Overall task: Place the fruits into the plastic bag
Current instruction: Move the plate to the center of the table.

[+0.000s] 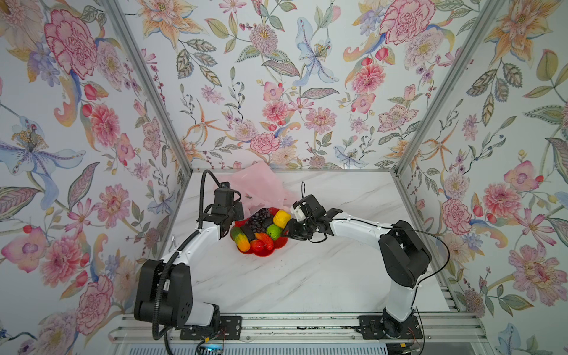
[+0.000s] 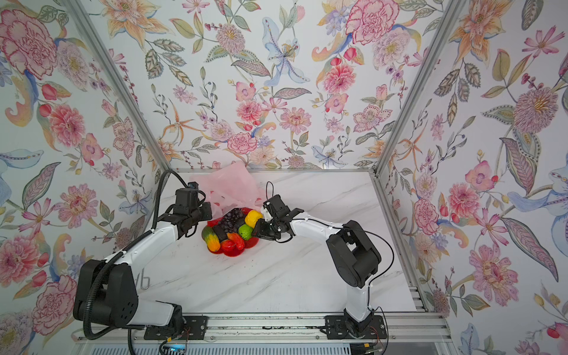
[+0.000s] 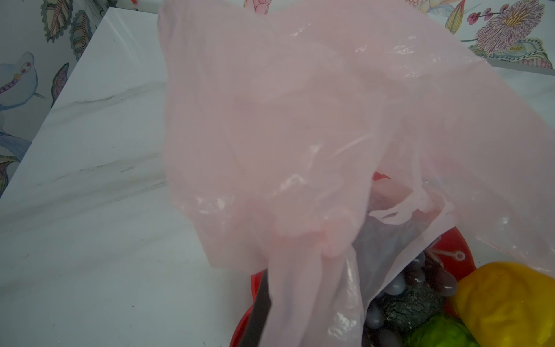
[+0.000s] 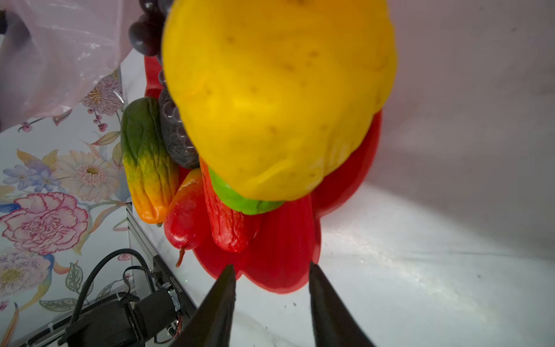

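Observation:
The fruits lie heaped on a red flower-shaped plate (image 1: pixel 281 244): a dark grape bunch (image 1: pixel 259 219), a yellow ribbed one (image 1: pixel 281 218), a green round one (image 1: pixel 274 231), a green-orange one (image 4: pixel 147 162) and red ones (image 4: pixel 186 222). The pink plastic bag (image 1: pixel 258 184) rises behind the plate. My left gripper (image 1: pixel 229 221) is shut on a bunched part of the plastic bag (image 3: pixel 300 270), which hides most of the jaws. My right gripper (image 4: pixel 271 269) is open at the plate's right rim, nothing between its tips, with the yellow fruit (image 4: pixel 279 99) just beyond.
The plate stands on a white marble tabletop (image 1: pixel 307 270) with floral walls on three sides. The back wall is close behind the bag. A metal rail (image 1: pixel 276 325) carrying both arm bases runs along the front edge.

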You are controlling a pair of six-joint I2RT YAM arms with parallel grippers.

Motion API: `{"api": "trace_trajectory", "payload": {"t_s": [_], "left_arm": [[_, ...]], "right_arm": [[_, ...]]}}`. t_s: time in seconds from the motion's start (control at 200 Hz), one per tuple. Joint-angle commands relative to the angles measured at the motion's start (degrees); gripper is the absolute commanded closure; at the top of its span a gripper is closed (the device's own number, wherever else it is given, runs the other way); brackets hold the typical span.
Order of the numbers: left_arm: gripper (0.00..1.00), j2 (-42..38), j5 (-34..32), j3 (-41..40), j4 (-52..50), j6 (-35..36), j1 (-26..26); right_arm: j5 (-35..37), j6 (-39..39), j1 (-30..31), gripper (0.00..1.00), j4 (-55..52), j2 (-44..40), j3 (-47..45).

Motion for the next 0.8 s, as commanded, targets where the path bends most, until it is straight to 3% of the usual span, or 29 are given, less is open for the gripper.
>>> {"api": "trace_trajectory", "payload": {"t_s": [0.0,0.791], "left_arm": [[1.0,-1.6,-0.6,-0.2,0.1,-0.1,-0.4],[1.0,-1.3,-0.9,0.3,-0.2,1.1,-0.2]], "right_arm": [[2.4,-0.2,0.1,0.62,-5.5,2.3,3.1],[5.5,-0.6,2.1,0.78,-9.3,7.2,7.9]]}}
